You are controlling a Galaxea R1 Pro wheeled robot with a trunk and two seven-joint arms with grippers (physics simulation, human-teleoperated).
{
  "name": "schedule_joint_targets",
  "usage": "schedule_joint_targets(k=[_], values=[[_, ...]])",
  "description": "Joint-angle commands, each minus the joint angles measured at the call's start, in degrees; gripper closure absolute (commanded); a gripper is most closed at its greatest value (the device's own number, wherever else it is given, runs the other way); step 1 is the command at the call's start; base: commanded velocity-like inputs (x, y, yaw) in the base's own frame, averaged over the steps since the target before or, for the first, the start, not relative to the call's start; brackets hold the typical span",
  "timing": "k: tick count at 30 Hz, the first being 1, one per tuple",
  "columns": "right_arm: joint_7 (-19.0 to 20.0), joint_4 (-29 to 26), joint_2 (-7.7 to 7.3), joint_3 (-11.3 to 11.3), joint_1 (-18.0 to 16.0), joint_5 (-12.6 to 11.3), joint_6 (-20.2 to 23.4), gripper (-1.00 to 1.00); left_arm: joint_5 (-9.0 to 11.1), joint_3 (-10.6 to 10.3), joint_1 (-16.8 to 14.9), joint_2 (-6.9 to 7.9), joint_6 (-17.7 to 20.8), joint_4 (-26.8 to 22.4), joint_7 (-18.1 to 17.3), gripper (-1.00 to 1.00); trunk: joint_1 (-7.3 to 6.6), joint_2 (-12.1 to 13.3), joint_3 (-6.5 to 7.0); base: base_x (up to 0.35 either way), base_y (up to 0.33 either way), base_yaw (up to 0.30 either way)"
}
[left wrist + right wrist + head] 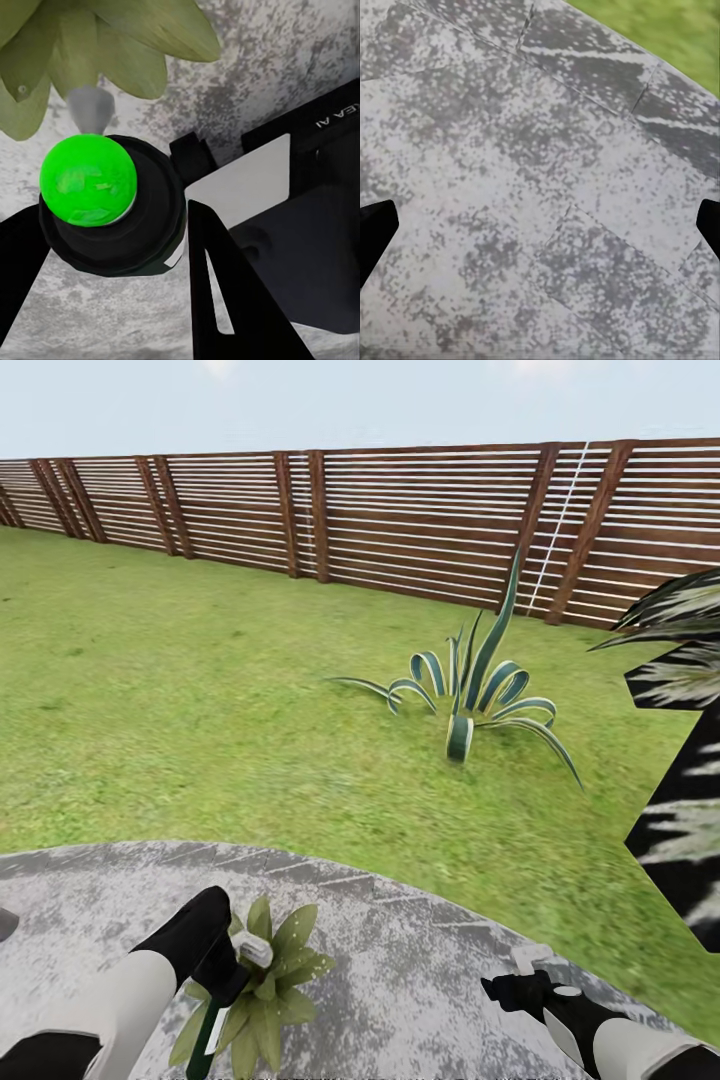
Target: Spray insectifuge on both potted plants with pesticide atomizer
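Nozzle of the green-capped black pesticide atomizer [105, 202], clenched in the left gripper [222, 970], points straight at the low speckled-leaf potted plant [268, 985] just beyond it on grey stone paving [420, 970]. The right gripper [520, 985] (fingers spread, holding nothing) hangs farther away.

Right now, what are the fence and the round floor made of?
The fence looks like brown wood: thin horizontal slats on thicker posts, matte. The paving looks like rough grey stone, mottled light and dark, with joints between slabs; it could also be concrete.
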Motion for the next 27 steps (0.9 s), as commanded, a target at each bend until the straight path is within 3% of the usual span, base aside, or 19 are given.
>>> schedule_joint_targets(k=[1,7,14,27], values=[[0.3,0.1,0.00,0.5,-0.1,-0.6,-0.2,-1.00,-0.4,-0.3,0.0,0.03,0.2,-0.1,-0.5,1.00,-0.01,0.0,-0.14,0.000,0.000,0.000],[0.3,0.1,0.00,0.5,-0.1,-0.6,-0.2,-1.00,-0.4,-0.1,0.0,0.10,0.2,-0.5,-0.5,1.00,-0.01,0.0,-0.70,0.000,0.000,0.000],[0.3,0.1,0.00,0.5,-0.1,-0.6,-0.2,-1.00,-0.5,0.0,-0.1,0.19,0.3,-5.8,-0.6,1.00,-0.01,0.0,-1.33,0.000,0.000,0.000],[0.3,0.1,0.00,0.5,-0.1,-0.6,-0.2,-1.00,-0.6,-0.3,-0.1,0.19,0.3,-5.7,-0.6,1.00,-0.01,0.0,-1.50,0.088,0.000,0.000]])
